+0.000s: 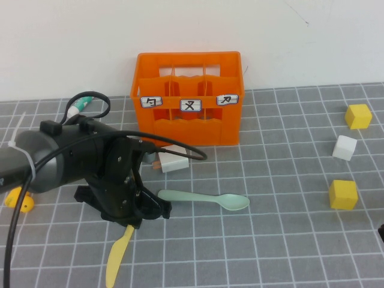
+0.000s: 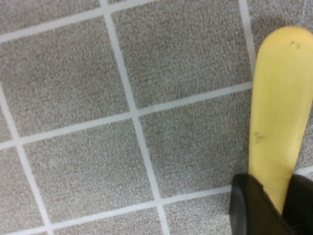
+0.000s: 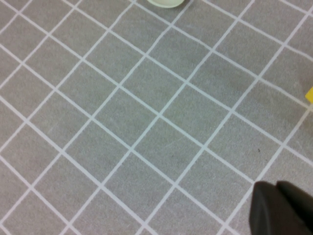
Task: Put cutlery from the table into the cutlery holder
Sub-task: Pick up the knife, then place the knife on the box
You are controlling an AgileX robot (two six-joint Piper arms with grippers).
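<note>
My left gripper (image 1: 131, 221) is at the front left of the table (image 1: 282, 240), shut on one end of the pale yellow knife (image 1: 118, 255). In the left wrist view the fingers (image 2: 249, 205) clamp the knife (image 2: 281, 107), which lies low over the grid. The mint-green spoon (image 1: 204, 199) lies flat just right of the left gripper. Its bowl edge shows in the right wrist view (image 3: 166, 2). The orange cutlery holder (image 1: 189, 99) stands at the back, behind the left arm. My right gripper (image 3: 281, 210) is shut and empty over bare table at the far right (image 1: 381, 234).
A white block (image 1: 175, 161) with a small salmon-orange cube (image 1: 156, 163) beside it lies in front of the holder. A green-capped glue stick (image 1: 80, 108) lies at the back left. Two yellow cubes (image 1: 358, 116) (image 1: 342, 194) and a white cube (image 1: 344, 147) sit at the right. A yellow piece (image 1: 18, 199) sits at the left.
</note>
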